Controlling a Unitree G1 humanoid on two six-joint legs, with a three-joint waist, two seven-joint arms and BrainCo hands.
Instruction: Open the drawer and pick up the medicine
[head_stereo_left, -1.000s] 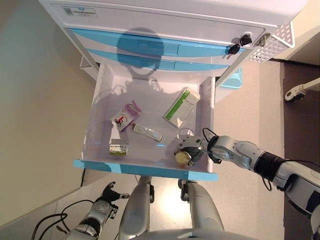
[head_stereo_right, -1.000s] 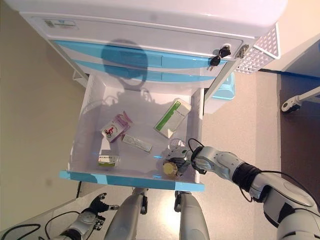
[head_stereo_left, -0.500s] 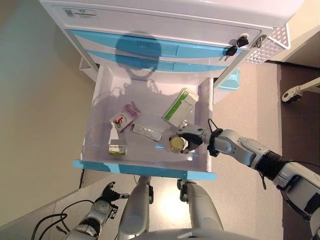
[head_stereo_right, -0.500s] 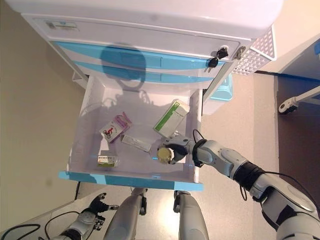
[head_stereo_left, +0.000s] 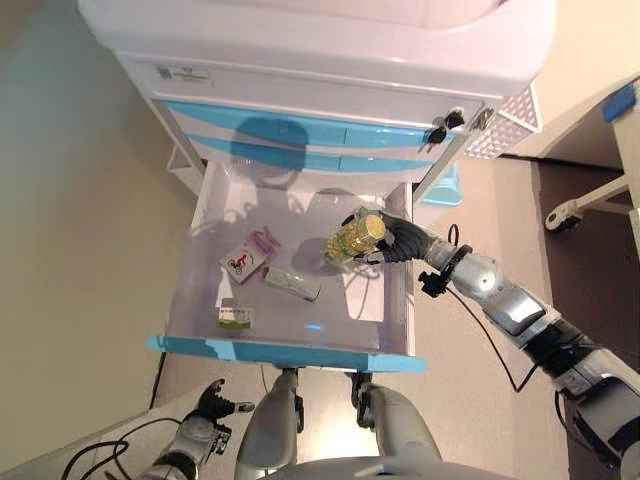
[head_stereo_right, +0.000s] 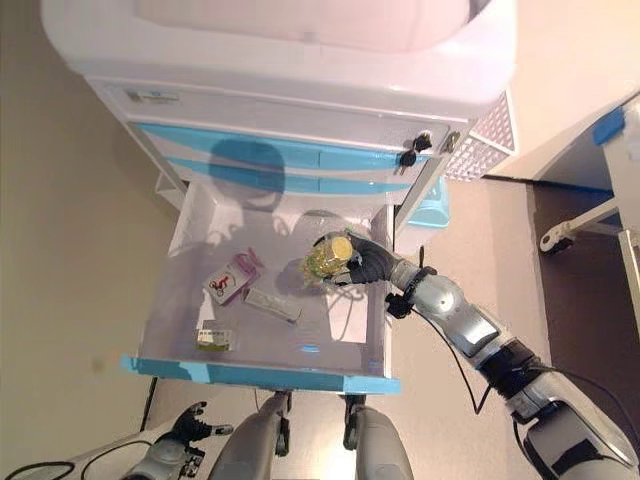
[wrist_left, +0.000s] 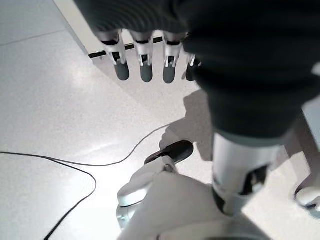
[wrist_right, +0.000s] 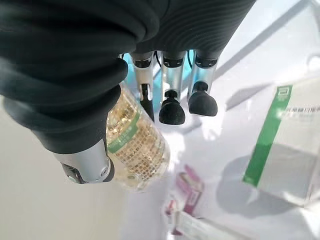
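While tilted above the drawer (head_stereo_left: 195, 290), medicine bottle (head_stereo_left: 357, 237), right hand (head_stereo_left: 395, 240) grasping it

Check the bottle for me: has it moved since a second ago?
Yes. The right hand has lifted the bottle from the drawer's front corner toward the cabinet.

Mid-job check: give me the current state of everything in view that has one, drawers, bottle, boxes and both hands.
Bottom white drawer with blue front: pulled open.
Two upper blue-fronted drawers: closed.
Clear bottle of yellow pills: lifted above the drawer, tilted, in the right hand.
Green-and-white box: lying flat in the drawer.
Pink box: lying flat in the drawer.
Left hand: open, empty, low by the floor.
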